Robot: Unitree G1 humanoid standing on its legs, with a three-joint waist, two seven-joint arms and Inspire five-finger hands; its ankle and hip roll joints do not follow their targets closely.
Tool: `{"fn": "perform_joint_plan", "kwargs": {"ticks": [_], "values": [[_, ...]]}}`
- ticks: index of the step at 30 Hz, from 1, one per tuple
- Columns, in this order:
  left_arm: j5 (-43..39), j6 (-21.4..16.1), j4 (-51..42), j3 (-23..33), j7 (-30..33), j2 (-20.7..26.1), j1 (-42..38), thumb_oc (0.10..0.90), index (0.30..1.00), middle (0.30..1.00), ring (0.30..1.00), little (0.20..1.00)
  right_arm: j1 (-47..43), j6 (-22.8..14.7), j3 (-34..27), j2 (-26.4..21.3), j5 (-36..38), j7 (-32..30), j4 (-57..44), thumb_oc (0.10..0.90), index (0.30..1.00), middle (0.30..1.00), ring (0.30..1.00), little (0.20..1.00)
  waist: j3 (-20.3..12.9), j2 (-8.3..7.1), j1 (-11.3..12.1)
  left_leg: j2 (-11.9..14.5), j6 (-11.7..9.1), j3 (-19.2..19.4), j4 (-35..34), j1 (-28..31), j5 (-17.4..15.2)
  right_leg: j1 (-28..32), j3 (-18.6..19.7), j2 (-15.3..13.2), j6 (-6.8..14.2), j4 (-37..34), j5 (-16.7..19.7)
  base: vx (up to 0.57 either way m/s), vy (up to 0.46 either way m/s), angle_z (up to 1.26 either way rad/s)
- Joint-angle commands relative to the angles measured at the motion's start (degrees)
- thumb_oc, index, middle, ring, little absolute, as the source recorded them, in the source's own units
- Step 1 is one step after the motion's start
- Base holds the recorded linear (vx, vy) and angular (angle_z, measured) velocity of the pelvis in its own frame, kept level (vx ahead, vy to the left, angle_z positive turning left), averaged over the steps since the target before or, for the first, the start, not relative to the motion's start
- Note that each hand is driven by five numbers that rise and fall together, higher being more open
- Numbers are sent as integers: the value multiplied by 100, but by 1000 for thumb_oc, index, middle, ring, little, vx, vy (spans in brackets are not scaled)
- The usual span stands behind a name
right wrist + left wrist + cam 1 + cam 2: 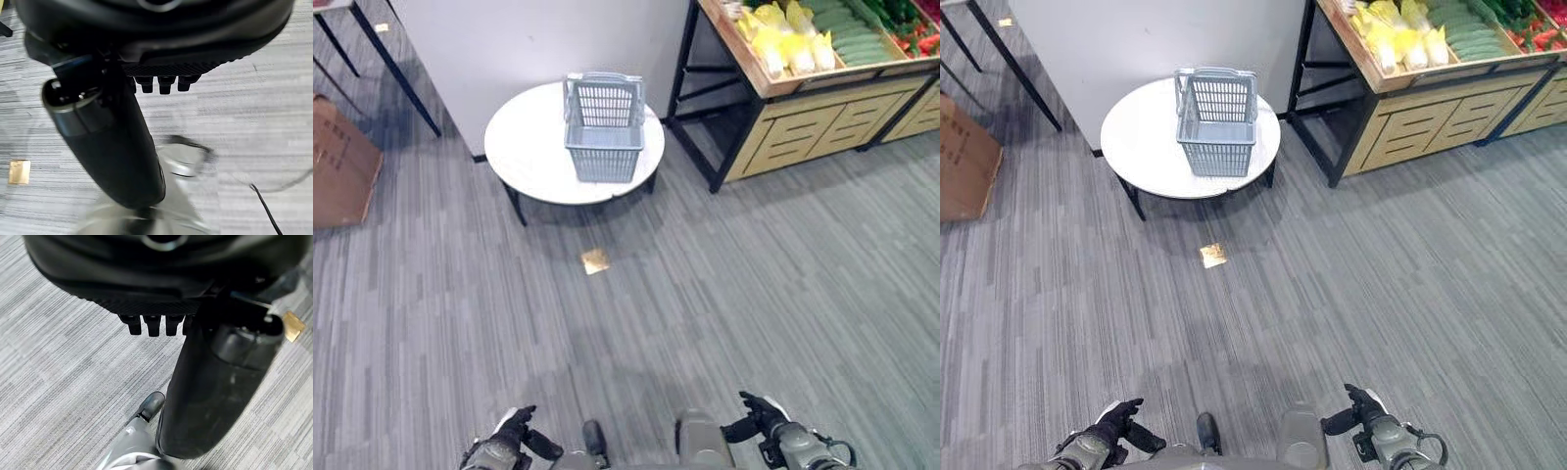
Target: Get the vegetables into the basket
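A grey plastic basket (604,127) stands upright on a round white table (524,137) some way ahead, its handles raised. The vegetables lie on a wooden stand (803,127) at the upper right: pale yellow cabbages (783,39), green cucumbers (852,34) and red peppers (922,41). My left hand (514,431) and right hand (759,416) hang low at the bottom edge, far from the table and the stand. In each wrist view the hand (161,284) (161,39) has relaxed fingers and an outstretched thumb above grey carpet, holding nothing.
A brown cardboard box (337,162) sits at the left. A white pillar (509,49) rises behind the table, and black table legs (391,69) stand at the upper left. A small gold square (595,260) lies on the carpet before the table.
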Motion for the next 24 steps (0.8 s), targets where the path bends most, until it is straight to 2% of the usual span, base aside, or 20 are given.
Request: {"fn": "perform_joint_plan", "kwargs": {"ticks": [1, 2, 4, 7, 10, 13, 14, 15, 17, 18, 19, 20, 23, 24], "values": [[217, -74, 13, 197, -16, 65, 29, 900, 1000, 1000, 1000, 1000, -142, -116, 158, -121, 48, 15, -24, 900, 1000, 1000, 1000, 1000, 257, 144, -164, 235, -511, -213, 127, 322, -211, 405, 67, 152, 135, -1027, 1218, 362, -97, 47], [275, -74, 22, 190, -41, 38, 51, 900, 1000, 1000, 1000, 1000, -99, -110, 160, -128, 38, 47, -23, 900, 1000, 1000, 1000, 1000, 247, 171, -230, 203, -549, -324, 113, 516, -307, 302, 29, 166, 168, -1251, 1367, 228, -90, 43], [274, -70, 29, 217, -55, 34, 77, 900, 1000, 1000, 1000, 1000, -46, -112, 170, -145, 23, 82, -78, 900, 1000, 1000, 1000, 1000, 227, 183, -265, 188, -575, -438, 163, 665, -402, 293, -51, 170, 162, -1253, 1449, 250, -148, 48], [285, -60, 48, 232, -63, -19, 128, 900, 1000, 1000, 1000, 1000, 5, -119, 212, -184, 26, 109, -143, 900, 1000, 1000, 1000, 1000, 96, 259, -248, 260, -667, -582, 358, 760, -499, 505, -178, 193, 56, -1309, 1410, 180, -192, 54], [296, -37, 30, 223, -74, -72, 147, 900, 1000, 1000, 1000, 1000, -44, -134, 307, -289, -32, 137, -223, 900, 1000, 1000, 1000, 1000, 8, 409, -204, 515, -880, -678, 682, 675, -240, 667, -366, 331, -119, -1262, 1226, 138, -256, 14], [353, -36, 13, 148, -92, -113, 144, 900, 1000, 1000, 1000, 1000, -87, -148, 340, -405, -51, 153, -272, 900, 1000, 1000, 1000, 1000, -42, 537, -168, 699, -1078, -801, 923, 585, 164, 807, -515, 449, -273, -1179, 1019, 132, -257, 11], [387, -37, -4, 80, -91, -149, 132, 900, 1000, 1000, 1000, 1000, -108, -156, 315, -499, -45, 151, -273, 900, 1000, 1000, 1000, 1000, -38, 582, -178, 795, -1176, -841, 1226, 482, 369, 902, -571, 504, -370, -1142, 873, 100, -207, 24], [387, -37, -4, 79, -91, -150, 132, 900, 1000, 1000, 1000, 1000, -108, -156, 315, -501, -45, 152, -273, 900, 1000, 1000, 1000, 1000, -38, 584, -182, 798, -1178, -847, 1233, 478, 366, 903, -576, 505, -372, -1141, 871, 103, -221, 25], [346, -15, -13, 74, -59, -167, 100, 900, 1000, 1000, 1000, 1000, -119, -154, 273, -596, -49, 124, -218, 900, 1000, 1000, 1000, 1000, 8, 587, -166, 822, -1265, -939, 1788, 218, 618, 1001, -610, 525, -492, -1083, 744, 68, -149, 17], [346, -15, -13, 74, -59, -167, 100, 900, 1000, 1000, 1000, 1000, -119, -154, 273, -597, -49, 124, -218, 900, 1000, 1000, 1000, 1000, 7, 588, -167, 822, -1265, -941, 1789, 216, 618, 1001, -612, 525, -492, -1083, 744, 127, -186, 13], [273, -11, -19, 83, -35, -172, 85, 900, 1000, 1000, 1000, 1000, -82, -138, 169, -678, -51, 77, -102, 900, 1000, 1000, 1000, 1000, 43, 589, -140, 841, -1285, -978, 1995, 73, 822, 1141, -657, 508, -558, -1060, 616, 133, -147, 4], [242, -4, -23, 76, -21, -175, 67, 900, 1000, 1000, 1000, 1000, -63, -122, 121, -707, -40, 45, -28, 900, 1000, 1000, 1000, 1000, 64, 589, -132, 859, -1261, -945, 1987, -34, 876, 1216, -685, 484, -577, -1057, 566, 186, -169, 9], [259, 37, 16, 85, 2, -173, 67, 900, 1000, 1000, 1000, 1000, -3, -82, 7, -748, -43, 16, 113, 900, 1000, 1000, 1000, 1000, 78, 573, -105, 854, -1175, -889, 1820, -260, 802, 1358, -712, 419, -582, -1073, 486, 140, -31, 28], [527, 73, 124, -6, 30, -155, 90, 900, 1000, 1000, 1000, 1000, 8, -40, -24, -794, -106, 0, 148, 900, 1000, 1000, 1000, 1000, 82, 553, -84, 888, -1108, -762, 1587, -561, 681, 1458, -712, 338, -550, -1093, 397, 266, 54, 21]]}}
